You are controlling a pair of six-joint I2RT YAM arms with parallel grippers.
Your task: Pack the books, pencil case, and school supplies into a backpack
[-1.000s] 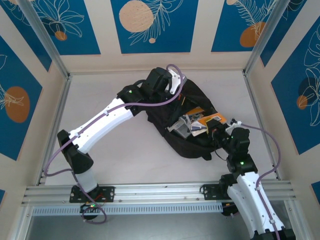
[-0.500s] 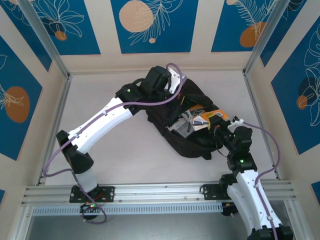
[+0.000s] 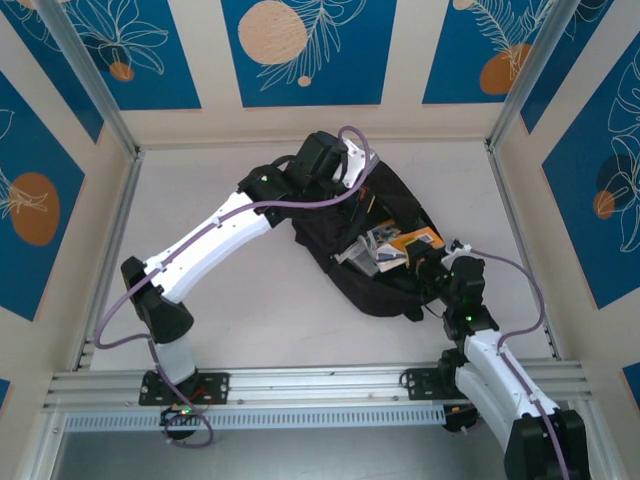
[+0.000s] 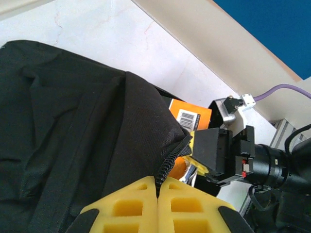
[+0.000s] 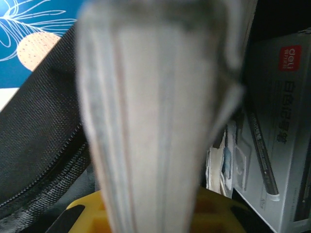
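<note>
The large soft black fabric backpack lies on the pale bench, right of centre, with its mouth open upward. The left arm reaches across from the near left to the far edge of that opening. The left end effector has its yellow pads pressed together on the bag's rim, with a fold of black cloth and a line of zip teeth pinched between them and standing up as a ridge; the rest of the black fabric falls away to the left in loose creases.

The right end effector sits at the near right edge of the opening and points into the bag. It is clamped on an orange-covered paperback book; in the right wrist view the book's pale page edges rise between the yellow pads, close and blurred. In the left wrist view the orange cover, with its white barcode label, shows just past the raised rim, touching the black cloth; the book is partly inside the mouth of the backpack.

Just beside the book, deeper in the bag, stands a white box with a red logo; between the two is a thin pale item with printed figures, too hidden to name. From above, grey-white flat things lie in the opening, just left of the orange cover.
</note>
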